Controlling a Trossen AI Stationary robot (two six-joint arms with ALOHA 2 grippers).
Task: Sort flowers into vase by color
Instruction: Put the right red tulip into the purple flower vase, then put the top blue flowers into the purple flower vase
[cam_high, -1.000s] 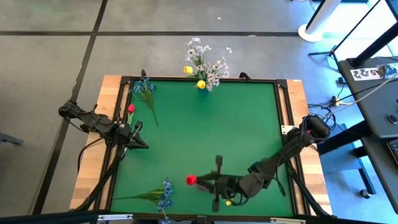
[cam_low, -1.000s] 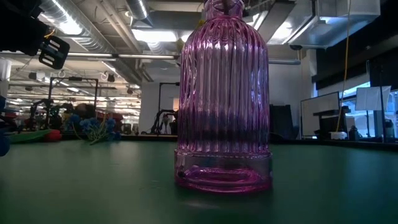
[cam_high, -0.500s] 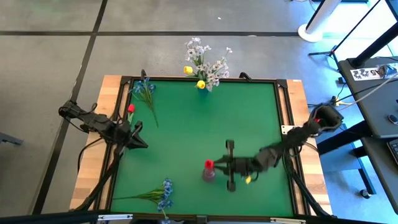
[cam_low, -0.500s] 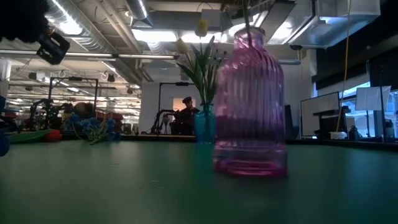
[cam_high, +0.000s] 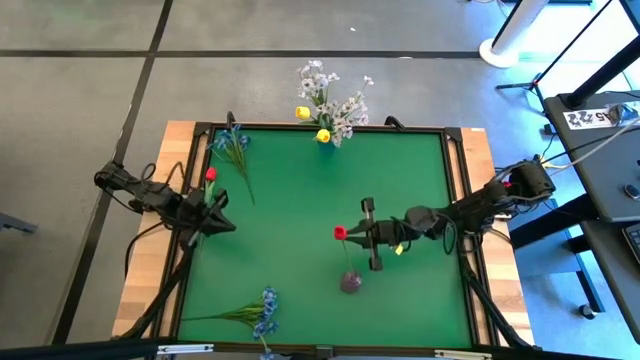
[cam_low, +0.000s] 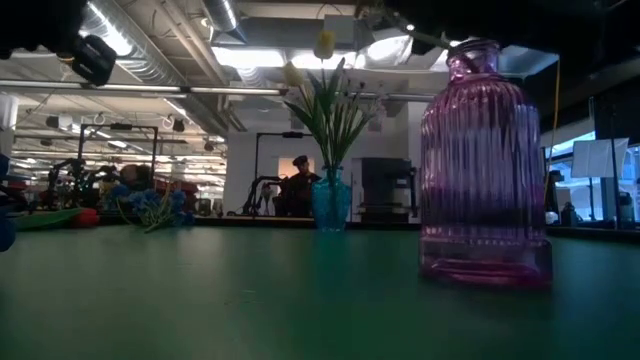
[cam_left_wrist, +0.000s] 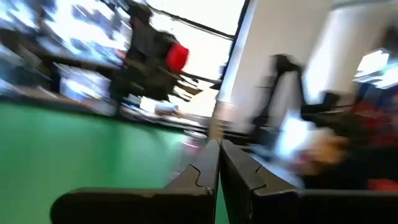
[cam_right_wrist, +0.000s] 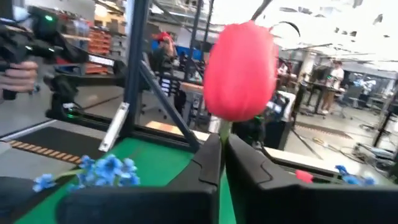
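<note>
My right gripper (cam_high: 352, 234) hangs over the middle of the green table, shut on a red-bud flower (cam_high: 339, 232). The bud stands large in the right wrist view (cam_right_wrist: 240, 70). A ribbed purple glass vase (cam_high: 351, 283) stands on its base toward the near edge; the low view shows it at the right (cam_low: 485, 165). My left gripper (cam_high: 232, 226) is shut and empty by the left edge, its fingers closed together in its wrist view (cam_left_wrist: 219, 167). A second red flower (cam_high: 210, 174) lies near it. Blue flowers lie far left (cam_high: 235, 145) and near left (cam_high: 255, 310). My right gripper pinches the red flower's stem just under the bud (cam_right_wrist: 224, 132) between its two fingers. The fingers come in level from the table's right, across the stem. The bud stands above them, and the thin stem slants down to the purple vase's neck (cam_low: 452, 48).
A teal vase (cam_high: 326, 136) holding white sprigs and yellow buds stands at the middle of the far edge, also seen in the low view (cam_low: 330, 200). A black frame (cam_high: 180, 140) borders the green mat. A yellow tag (cam_high: 398, 249) hangs on the right gripper.
My right gripper has carried the red flower from the near edge toward the far edge and the right, staying shut on the stem. The purple vase has slid along the table to the right and away from the near edge.
</note>
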